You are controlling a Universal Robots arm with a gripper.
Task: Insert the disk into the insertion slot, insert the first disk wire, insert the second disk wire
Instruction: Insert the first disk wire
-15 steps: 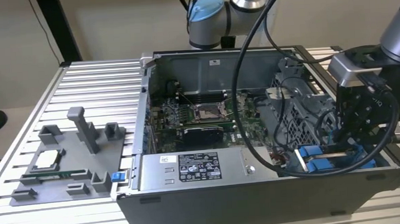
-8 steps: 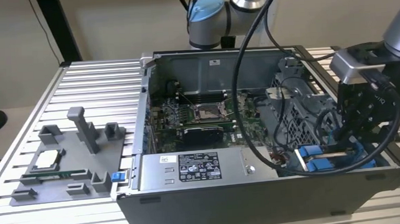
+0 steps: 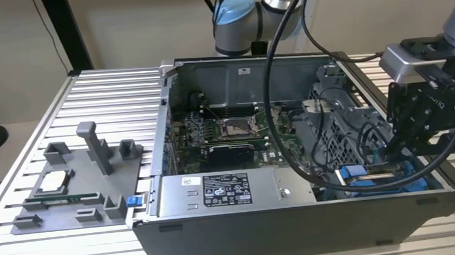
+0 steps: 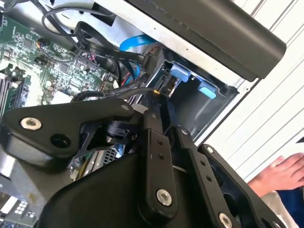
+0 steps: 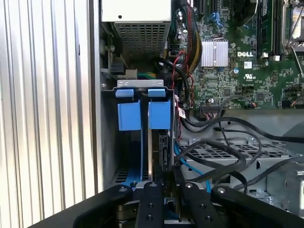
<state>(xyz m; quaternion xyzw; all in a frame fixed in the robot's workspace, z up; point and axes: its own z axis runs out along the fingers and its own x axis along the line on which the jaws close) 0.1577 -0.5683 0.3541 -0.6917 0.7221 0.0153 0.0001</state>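
Note:
The disk [image 5: 141,115] stands in its slot at the case's front corner, its bright blue carrier tabs up; the carrier [image 3: 353,172] also shows in the exterior view. My gripper [image 3: 389,152] reaches down into that bay right beside the disk. In both wrist views its fingers come together [image 4: 154,99] [image 5: 165,166] on a black wire connector [image 4: 163,88] next to the disk's edge. A black wire [image 4: 102,94] trails from the connector back over the board. A blue flat wire [image 5: 142,156] runs down along the disk.
The open computer case [image 3: 295,229] lies on a slatted metal table [image 3: 109,98]. A grey labelled power-supply box [image 3: 215,192] and loose black cables [image 5: 223,156] crowd the bay. A grey parts fixture [image 3: 74,182] is on the exterior view's left. A person's hand [image 4: 280,173] rests outside the case.

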